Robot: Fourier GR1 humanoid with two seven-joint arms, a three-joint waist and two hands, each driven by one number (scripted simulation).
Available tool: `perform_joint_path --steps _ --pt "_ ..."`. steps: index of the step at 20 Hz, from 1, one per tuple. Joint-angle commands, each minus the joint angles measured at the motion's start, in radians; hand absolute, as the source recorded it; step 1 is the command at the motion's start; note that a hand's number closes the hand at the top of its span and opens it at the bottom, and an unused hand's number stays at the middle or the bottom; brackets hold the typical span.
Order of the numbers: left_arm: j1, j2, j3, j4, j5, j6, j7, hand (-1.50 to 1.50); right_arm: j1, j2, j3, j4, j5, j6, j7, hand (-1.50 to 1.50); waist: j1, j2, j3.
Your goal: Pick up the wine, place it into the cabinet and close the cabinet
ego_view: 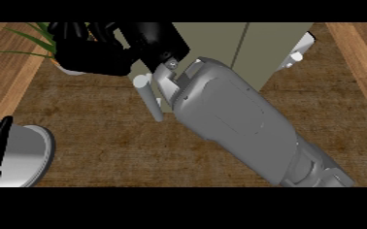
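Steel sits nearest us at eight o'clock: a round pan (28,155) on the brown wooden desk (108,140), cut off by the view's left edge. From five o'clock we see the grey right forearm (229,121) come in, slanting up across the middle toward eleven o'clock. Just beside its wrist, on the nine o'clock side, stands a pale cylindrical handle (149,97), slightly tilted. Farther on, at ten to eleven o'clock, we find the right hand (90,56), a black mass. We cannot tell whether its fingers are clenched, released or grasping anything. Where the wine is we cannot tell either; nothing of it shows clear of that black bulk. Behind the wrist, at twelve o'clock, rises the beige cabinet (215,41), a vertical seam dividing its front. A second pale handle (296,56) sits at its two o'clock corner. We cannot say whether its doors are open. Farthest off, at ten o'clock, green plant (28,36) leaves fan out.
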Motion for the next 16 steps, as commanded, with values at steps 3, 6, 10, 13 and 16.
perform_joint_path --steps 3,6,10,13,16 --pt "-0.026 -0.049 -0.032 0.026 -0.04 -0.003 0.019 -1.5 -0.032 -0.012 -0.087 0.164 0.008 0.072 -0.099 1.5 -0.009 0.008 0.0" --pt "-0.091 -0.028 -0.002 0.002 -0.033 0.052 0.071 -1.5 0.021 -0.042 -0.089 0.22 0.004 0.125 -0.176 1.5 -0.012 0.013 0.001" --pt "-0.038 -0.02 0.012 -0.018 -0.03 0.018 0.061 -1.5 -0.008 -0.114 -0.124 0.282 0.029 0.156 -0.21 1.5 0.011 0.015 0.0" --pt "-0.057 -0.028 0.016 0.017 -0.03 -0.016 0.047 -1.5 -0.023 -0.099 -0.106 0.31 0.068 0.139 -0.235 1.5 0.009 0.016 -0.001" --pt "-0.077 -0.046 -0.018 0.036 -0.048 -0.002 0.057 -1.5 -0.022 -0.117 -0.123 0.308 0.053 0.169 -0.242 1.5 -0.001 0.018 -0.001"
